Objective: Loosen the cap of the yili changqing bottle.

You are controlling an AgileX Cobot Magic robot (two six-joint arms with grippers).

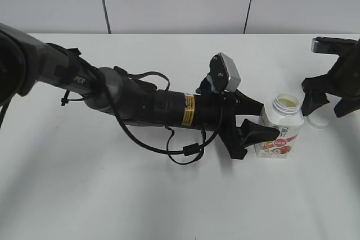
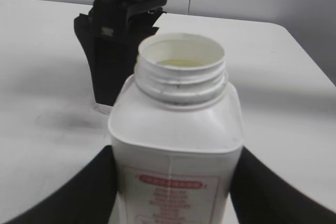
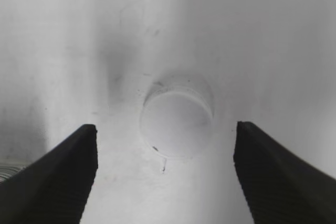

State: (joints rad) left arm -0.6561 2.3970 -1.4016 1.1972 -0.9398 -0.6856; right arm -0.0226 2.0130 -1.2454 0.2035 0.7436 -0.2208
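Note:
The yili changqing bottle (image 1: 281, 129) stands upright on the white table, its threaded neck open with pale liquid inside. My left gripper (image 1: 269, 121) is shut on the bottle's body, one black finger on each side; the left wrist view shows the bottle (image 2: 176, 119) between the fingers (image 2: 176, 153). The cap (image 1: 318, 121) is off the bottle and lies flat on the table to its right. My right gripper (image 1: 329, 107) is open and empty just above the cap. In the right wrist view the cap (image 3: 177, 121) lies on the table between and beyond the spread fingers (image 3: 165, 128).
The white table (image 1: 140, 195) reaches back to a grey panelled wall. My left arm lies across the middle of the table with loose black cable (image 1: 169, 144) hanging from it. The right gripper (image 2: 113, 51) stands just behind the bottle in the left wrist view.

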